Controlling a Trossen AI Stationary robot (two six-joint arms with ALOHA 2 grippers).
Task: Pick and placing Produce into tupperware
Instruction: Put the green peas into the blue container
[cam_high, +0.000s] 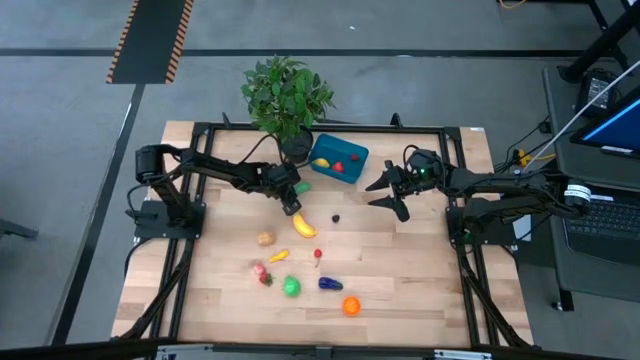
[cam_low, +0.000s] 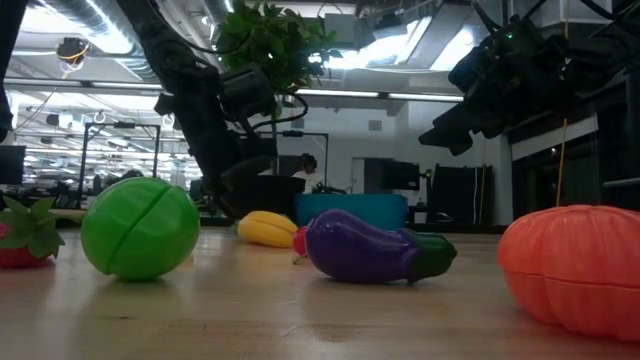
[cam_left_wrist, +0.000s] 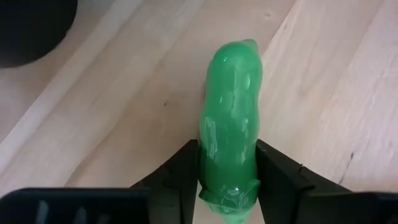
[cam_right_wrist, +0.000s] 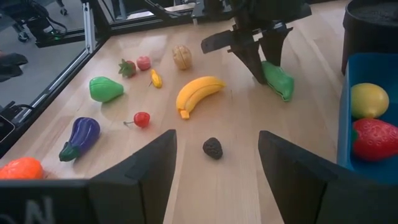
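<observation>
Tabletop (cam_high: 420, 290), pale wood, carrying all items. Potted plant (cam_high: 287, 92), leafy, at the far edge. Tupperware (cam_high: 352, 152), teal, just right of the plant pot, holding a yellow lemon (cam_right_wrist: 369, 100) and a red strawberry (cam_right_wrist: 374, 139). Left pincer (cam_right_wrist: 265, 67), lowered beside the tupperware's left end, its two fingers pinching a green pepper (cam_left_wrist: 230, 124) that lies on the wood. Right pincer (cam_high: 387, 190), raised right of the tupperware, fingers spread, holding nothing. Loose produce at mid-tabletop: yellow banana (cam_high: 302, 226) just near of the left pincer; orange pumpkin (cam_high: 351, 307) and purple eggplant (cam_high: 329, 284) toward the near edge; green pear (cam_high: 291, 287) left of the eggplant; tan walnut (cam_high: 264, 239) left of the banana; red cherry (cam_right_wrist: 141, 119); small dark berry (cam_high: 336, 218) right of the banana.
</observation>
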